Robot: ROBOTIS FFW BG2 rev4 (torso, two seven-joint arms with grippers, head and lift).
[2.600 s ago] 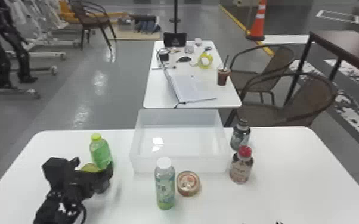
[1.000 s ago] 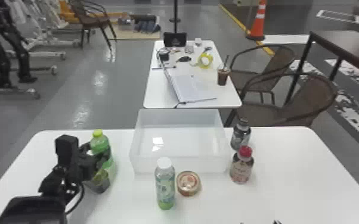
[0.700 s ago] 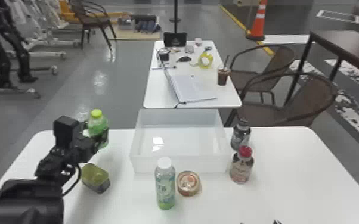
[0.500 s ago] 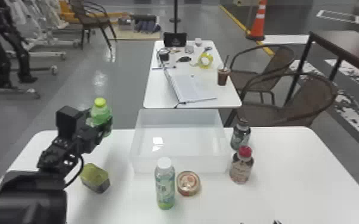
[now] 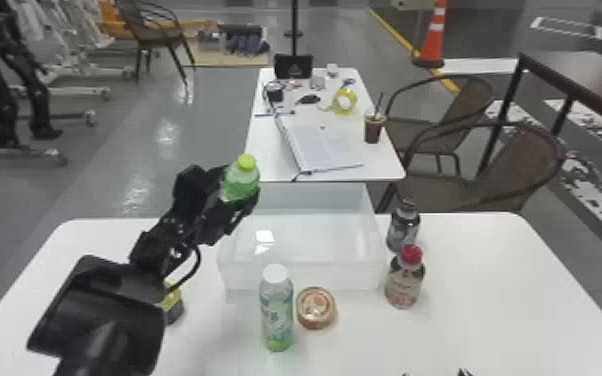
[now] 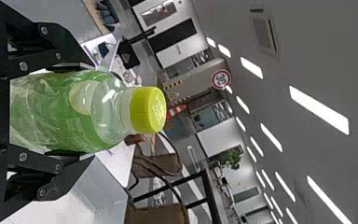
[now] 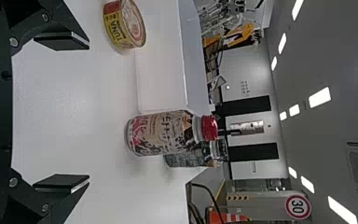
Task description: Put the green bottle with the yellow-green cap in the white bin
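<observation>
In the head view my left gripper (image 5: pixel 237 200) is raised at the back left edge of the white bin (image 5: pixel 305 275), shut on the green bottle (image 5: pixel 239 182) with its yellow-green cap up. The left wrist view has the bottle (image 6: pixel 60 112) between both fingers of the left gripper (image 6: pixel 70 112), cap (image 6: pixel 147 110) pointing away from the palm. My right gripper's tips (image 5: pixel 437 373) show at the head view's bottom edge. In the right wrist view the right gripper (image 7: pixel 74 112) stands open and holds nothing.
A clear bottle with a white cap (image 5: pixel 276 310) and a tuna can (image 5: pixel 316 307) stand before the bin. To its right are a red-capped bottle (image 5: pixel 405 277) and a dark bottle (image 5: pixel 403 227). A yellow-and-dark item (image 5: pixel 172 302) lies under the left arm.
The left gripper closed on the green bottle, lifted it off the table and carried it right, to the bin's back left. The right arm's tips stay at the bottom edge.
</observation>
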